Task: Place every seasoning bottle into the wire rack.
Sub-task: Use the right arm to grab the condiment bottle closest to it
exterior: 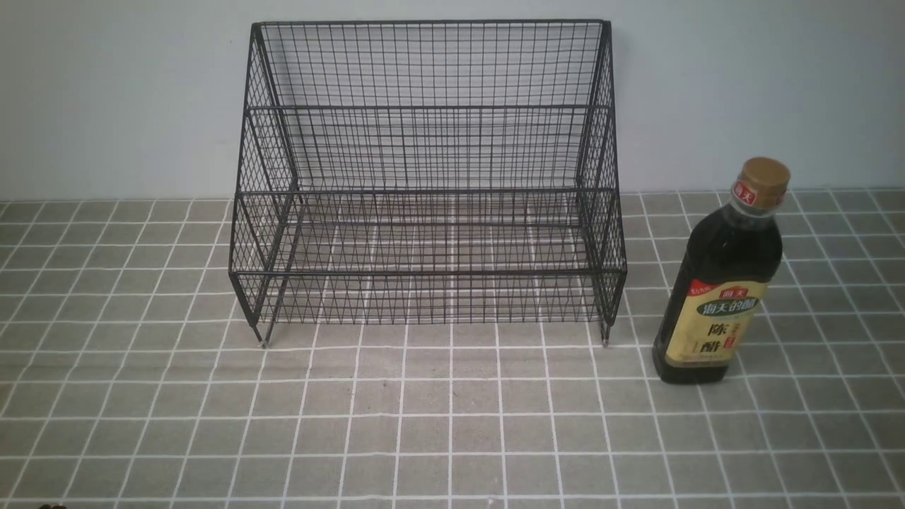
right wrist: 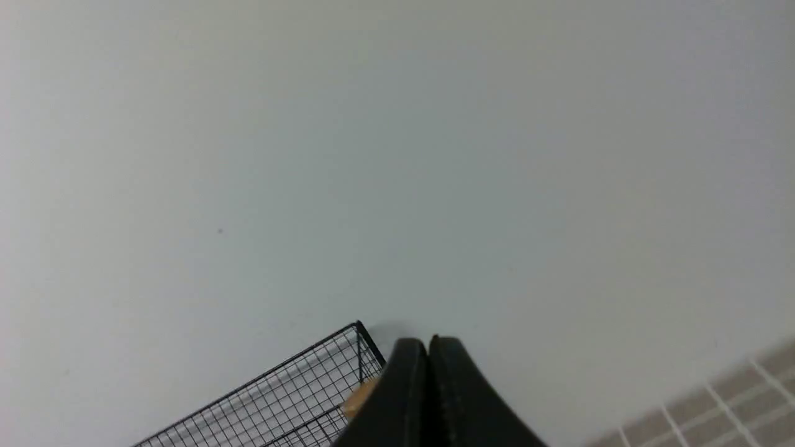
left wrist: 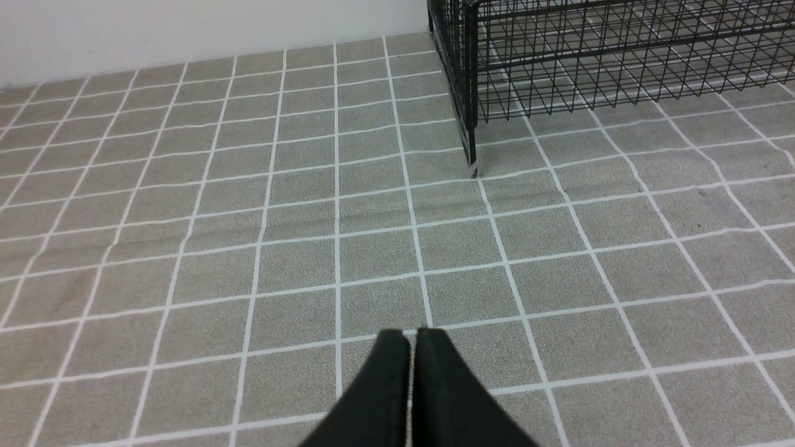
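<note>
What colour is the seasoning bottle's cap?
The cap is tan-gold, showing best in the front view.

One bottle point(exterior: 721, 283) and one rack point(exterior: 428, 191) share a single surface point(exterior: 424, 424).
A lone bottle with one cap point(exterior: 765, 173) is counted alongside a single wire rack, with two of the rack's feet point(exterior: 264, 344) visible at the front, before one wall point(exterior: 127, 99).
</note>
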### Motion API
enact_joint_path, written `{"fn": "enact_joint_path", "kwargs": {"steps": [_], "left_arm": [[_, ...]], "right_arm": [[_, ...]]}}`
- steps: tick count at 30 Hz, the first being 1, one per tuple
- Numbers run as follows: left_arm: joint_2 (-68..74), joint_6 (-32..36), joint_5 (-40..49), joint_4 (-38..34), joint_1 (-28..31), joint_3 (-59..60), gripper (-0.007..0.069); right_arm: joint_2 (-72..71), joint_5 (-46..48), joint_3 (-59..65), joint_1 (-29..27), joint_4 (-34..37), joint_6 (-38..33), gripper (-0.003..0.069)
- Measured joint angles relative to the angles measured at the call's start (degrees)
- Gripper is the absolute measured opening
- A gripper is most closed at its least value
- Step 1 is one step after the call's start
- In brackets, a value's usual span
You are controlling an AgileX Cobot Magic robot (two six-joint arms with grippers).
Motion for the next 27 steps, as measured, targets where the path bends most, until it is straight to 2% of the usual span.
{"fn": "enact_joint_path", "kwargs": {"steps": [3, 5, 8, 9, 12, 13, 14, 15, 16, 17, 19, 20, 21, 23, 27], "left_arm": [[0.0, 0.0, 0.0, 0.0, 0.0, 0.0, -0.0007], [0.0, 0.0, 0.0, 0.0, 0.0, 0.0, -0.0007], [0.0, 0.0, 0.0, 0.0, 0.0, 0.0, -0.0007], [0.0, 0.0, 0.0, 0.0, 0.0, 0.0, -0.0007], [0.0, 0.0, 0.0, 0.0, 0.0, 0.0, -0.0007], [0.0, 0.0, 0.0, 0.0, 0.0, 0.0, -0.0007], [0.0, 0.0, 0.0, 0.0, 0.0, 0.0, -0.0007], [0.0, 0.0, 0.0, 0.0, 0.0, 0.0, -0.0007], [0.0, 0.0, 0.0, 0.0, 0.0, 0.0, -0.0007], [0.0, 0.0, 0.0, 0.0, 0.0, 0.0, -0.0007], [0.0, 0.0, 0.0, 0.0, 0.0, 0.0, -0.0007], [0.0, 0.0, 0.0, 0.0, 0.0, 0.0, -0.0007], [0.0, 0.0, 0.0, 0.0, 0.0, 0.0, -0.0007], [0.0, 0.0, 0.0, 0.0, 0.0, 0.0, -0.0007], [0.0, 0.0, 0.0, 0.0, 0.0, 0.0, -0.0007]], "right_arm": [[5.17, 6.2, -7.24, 0.87, -5.58, -3.6, -0.0013], [11.57, 13.95, -13.77, 1.2, -9.87, -6.99, -0.0003], [23.9, 25.55, -23.12, 1.2, -12.97, -12.16, 0.0046], [24.65, 25.55, -23.12, 1.2, -13.06, -12.45, 0.0046], [37.47, 31.56, -31.53, 1.2, -13.4, -17.27, 0.016], [38.06, 31.56, -31.53, 1.2, -13.4, -17.42, 0.016], [40.26, 32.05, -33.35, 1.2, -13.16, -18.09, 0.019], [44.27, 32.33, -35.88, 1.2, -12.1, -19.28, 0.0269], [44.75, 32.33, -36.15, 1.2, -12.1, -19.28, 0.0278], [48.66, 32.33, -38.06, 1.2, -10.33, -20.92, 0.0363], [51.81, 31.98, -39.59, 1.2, -8.12, -23.38, 0.0437], [54.3, 31.41, -40.26, 1.2, -5.6, -25.37, 0.0498], [54.65, 31.18, -40.46, 1.2, -5.2, -25.75, 0.0506], [58.15, 30.29, -41.42, 1.27, 0.08, -30.89, 0.0592], [61.39, 27.92, -42.39, 3.25, 7.91, -38.92, 0.0665]]}}
